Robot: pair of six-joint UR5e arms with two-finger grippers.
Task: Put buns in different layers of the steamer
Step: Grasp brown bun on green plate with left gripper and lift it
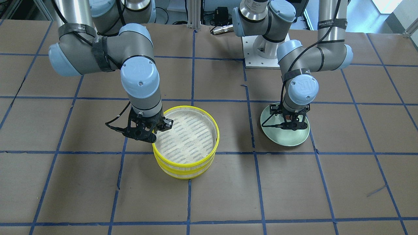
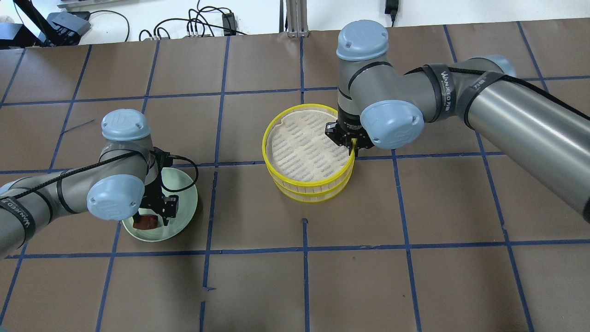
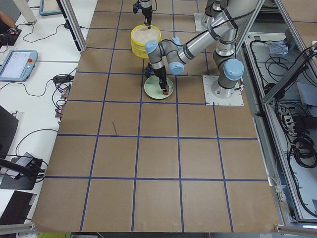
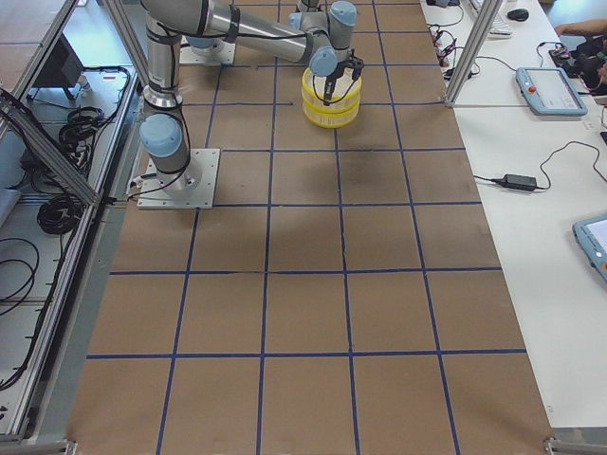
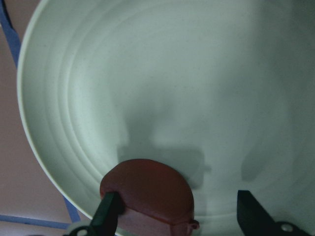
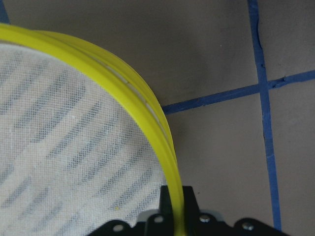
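Observation:
The steamer's two yellow-rimmed trays stand stacked at mid-table, the upper tray point(image 1: 214, 125) on the lower tray point(image 1: 183, 173). The upper tray's mesh base point(image 2: 302, 150) is bare. My right gripper point(image 1: 156, 130) is shut on the upper tray's rim point(image 6: 147, 110), which runs between its fingers. The reddish-brown bun point(image 2: 145, 222) lies on the pale green plate point(image 2: 184, 203). My left gripper point(image 5: 177, 202) is open and low over the plate, its fingers on either side of the bun point(image 5: 147, 187), the left finger touching it. The white bun is not in view.
The table is brown paper with a blue tape grid point(image 1: 254, 153). The arms' white base plate point(image 1: 258, 55) stands at the robot's side. Cables and boxes point(image 2: 69, 25) lie beyond the table's far edge.

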